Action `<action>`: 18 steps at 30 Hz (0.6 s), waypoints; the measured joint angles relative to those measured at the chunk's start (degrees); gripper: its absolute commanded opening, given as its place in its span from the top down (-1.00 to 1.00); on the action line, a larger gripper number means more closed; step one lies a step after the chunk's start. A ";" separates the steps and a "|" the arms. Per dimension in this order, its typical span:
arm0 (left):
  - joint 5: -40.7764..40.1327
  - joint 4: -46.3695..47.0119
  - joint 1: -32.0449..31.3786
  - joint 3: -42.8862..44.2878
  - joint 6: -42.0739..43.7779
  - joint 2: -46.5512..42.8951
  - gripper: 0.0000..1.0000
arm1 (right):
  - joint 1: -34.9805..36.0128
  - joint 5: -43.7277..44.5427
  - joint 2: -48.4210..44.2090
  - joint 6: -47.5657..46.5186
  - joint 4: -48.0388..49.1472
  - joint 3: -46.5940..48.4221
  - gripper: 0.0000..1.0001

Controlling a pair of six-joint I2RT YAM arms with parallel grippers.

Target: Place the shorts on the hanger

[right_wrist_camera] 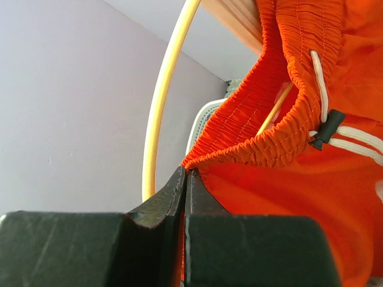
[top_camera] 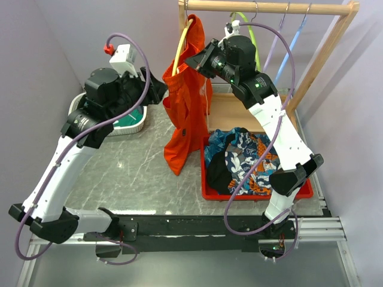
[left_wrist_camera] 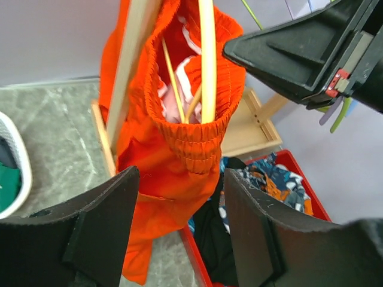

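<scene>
The orange shorts (top_camera: 187,101) hang from the wooden rail with the yellow hanger (top_camera: 182,43) passing down through their waistband. In the left wrist view the shorts (left_wrist_camera: 173,149) hang open at the top with the hanger's yellow bar (left_wrist_camera: 207,60) inside. My right gripper (top_camera: 196,60) is shut on the shorts' waistband edge (right_wrist_camera: 239,152), beside the hanger's yellow arm (right_wrist_camera: 164,98). My left gripper (top_camera: 157,89) is open, just left of the shorts and apart from them; its fingers (left_wrist_camera: 108,221) frame the hanging fabric.
A red tray (top_camera: 257,191) at right holds blue-patterned and dark garments (top_camera: 242,158). A white basket (top_camera: 128,122) with green cloth sits at the back left. The wooden rack (top_camera: 269,7) carries lime green, lilac and blue hangers (top_camera: 281,42).
</scene>
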 measured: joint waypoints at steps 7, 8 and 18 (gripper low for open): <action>3.45 2.45 0.55 -0.79 -1.09 2.16 -0.12 | 0.00 -0.33 0.00 -0.04 0.37 -0.26 1.00; 3.93 2.82 0.57 -0.74 -1.18 2.60 -0.05 | 0.00 -0.35 0.00 -0.02 0.37 -0.26 1.00; 5.29 3.37 0.59 3.19 -0.79 7.48 0.45 | 0.00 -0.31 0.00 -0.09 0.92 -0.28 1.00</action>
